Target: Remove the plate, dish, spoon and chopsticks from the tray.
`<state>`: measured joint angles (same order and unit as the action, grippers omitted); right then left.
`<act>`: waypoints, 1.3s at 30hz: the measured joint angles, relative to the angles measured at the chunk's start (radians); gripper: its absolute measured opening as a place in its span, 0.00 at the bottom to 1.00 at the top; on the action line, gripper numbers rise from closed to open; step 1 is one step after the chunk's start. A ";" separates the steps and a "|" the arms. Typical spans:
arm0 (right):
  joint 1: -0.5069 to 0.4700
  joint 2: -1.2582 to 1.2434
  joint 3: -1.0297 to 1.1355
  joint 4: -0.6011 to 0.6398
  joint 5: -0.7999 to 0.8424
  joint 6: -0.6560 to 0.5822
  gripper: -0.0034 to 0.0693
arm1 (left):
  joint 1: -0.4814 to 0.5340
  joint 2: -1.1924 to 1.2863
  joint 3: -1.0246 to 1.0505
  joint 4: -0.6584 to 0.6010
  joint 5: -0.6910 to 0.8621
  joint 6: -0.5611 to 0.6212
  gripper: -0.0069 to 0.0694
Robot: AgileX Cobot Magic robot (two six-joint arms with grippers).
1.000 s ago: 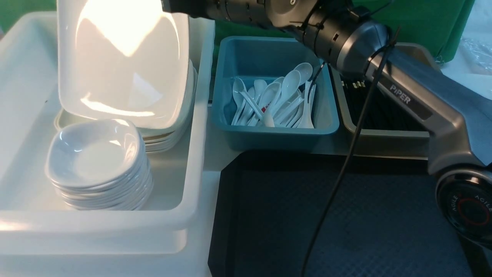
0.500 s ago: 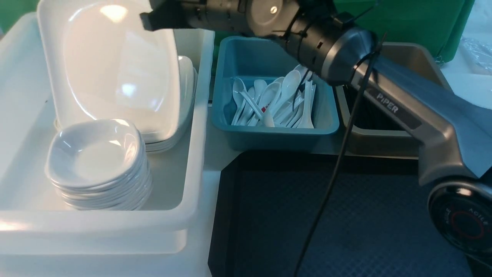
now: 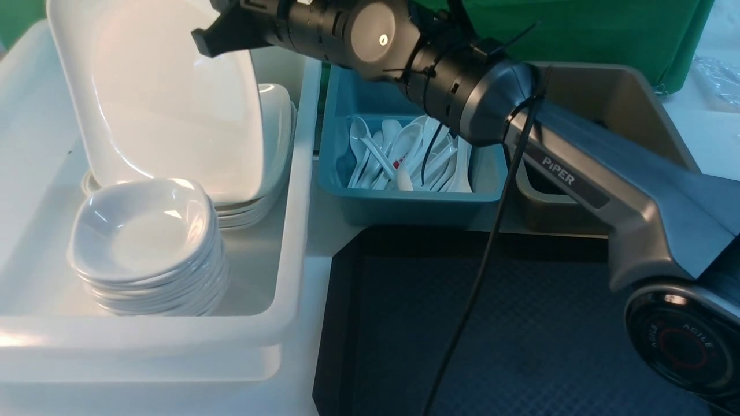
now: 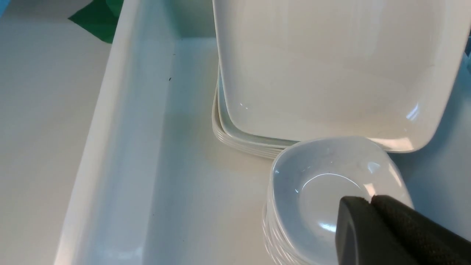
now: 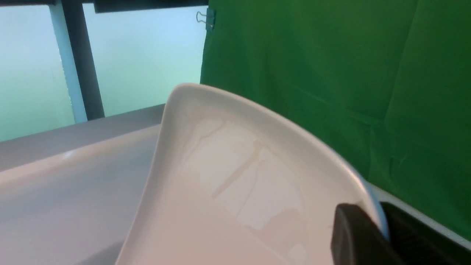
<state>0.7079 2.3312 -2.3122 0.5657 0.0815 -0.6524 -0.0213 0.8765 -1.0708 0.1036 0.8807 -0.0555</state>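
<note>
The large white plate (image 3: 156, 98) hangs steeply tilted over a stack of like plates (image 4: 239, 141) in the white tub (image 3: 289, 242). My right gripper (image 3: 222, 34) is shut on the plate's (image 5: 235, 184) upper rim, one finger on each face, as the right wrist view (image 5: 381, 219) shows. My left gripper (image 4: 369, 200) is shut on nothing and hovers over a stack of small dishes (image 4: 323, 176), which stands in front of the plates (image 3: 144, 242). White spoons (image 3: 404, 156) lie in the blue tub (image 3: 404, 199). The black tray (image 3: 520, 329) is bare where it shows. The chopsticks are hidden.
A brown tub (image 3: 613, 98) stands to the right of the blue one, partly behind my right arm (image 3: 578, 173). The arm's cable (image 3: 480, 277) dangles over the tray. Green cloth (image 3: 607, 29) hangs behind the tubs.
My right arm has swung left, carrying the plate further left over the plate stack. More of the brown tub now shows behind the arm.
</note>
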 joint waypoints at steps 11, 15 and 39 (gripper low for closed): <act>-0.001 0.008 -0.006 -0.004 -0.039 0.003 0.29 | 0.000 0.000 0.000 0.000 0.000 0.000 0.11; -0.001 0.008 -0.008 -0.003 -0.046 0.003 0.44 | 0.000 0.000 0.000 0.000 0.000 0.000 0.11; -0.014 -0.231 -0.008 -0.181 0.391 0.125 0.11 | 0.002 0.106 -0.034 0.028 0.021 -0.048 0.11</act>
<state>0.6937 2.1003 -2.3203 0.3848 0.4726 -0.5277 -0.0190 0.9821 -1.1047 0.1317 0.9012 -0.1039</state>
